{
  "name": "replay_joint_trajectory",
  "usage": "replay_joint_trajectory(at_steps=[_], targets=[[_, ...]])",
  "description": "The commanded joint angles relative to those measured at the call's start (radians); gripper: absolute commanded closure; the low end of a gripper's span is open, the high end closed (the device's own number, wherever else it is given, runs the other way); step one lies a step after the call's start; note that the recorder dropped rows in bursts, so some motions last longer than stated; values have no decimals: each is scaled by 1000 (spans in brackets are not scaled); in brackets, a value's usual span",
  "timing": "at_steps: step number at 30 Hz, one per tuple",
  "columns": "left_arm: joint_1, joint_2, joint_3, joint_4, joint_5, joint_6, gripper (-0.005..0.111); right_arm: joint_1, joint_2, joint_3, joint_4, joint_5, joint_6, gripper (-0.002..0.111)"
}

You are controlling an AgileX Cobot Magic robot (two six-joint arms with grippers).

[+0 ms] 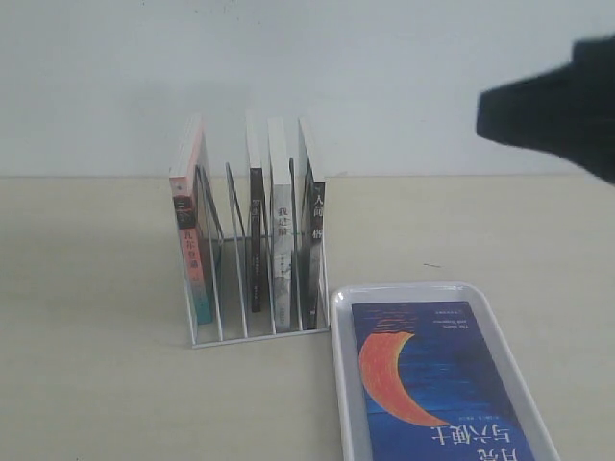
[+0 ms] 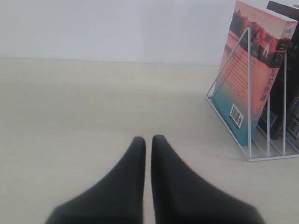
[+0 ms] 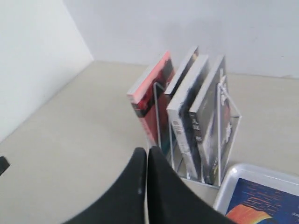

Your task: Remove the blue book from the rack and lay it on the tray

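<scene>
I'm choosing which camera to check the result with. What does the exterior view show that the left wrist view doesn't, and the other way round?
Only the exterior view shows the tray with the blue book lying flat in it, cover up. Only the left wrist view shows the left gripper, shut, and the barcode on the pink book. Both views show the rack with the pink book standing in its end slot.
</scene>
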Motion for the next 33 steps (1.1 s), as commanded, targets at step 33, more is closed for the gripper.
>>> replay_joint_trajectory(at_steps=[33], targets=[[1,-3,4,-11,-1,2,103,-399,-797,797,8,-178,-119,108]])
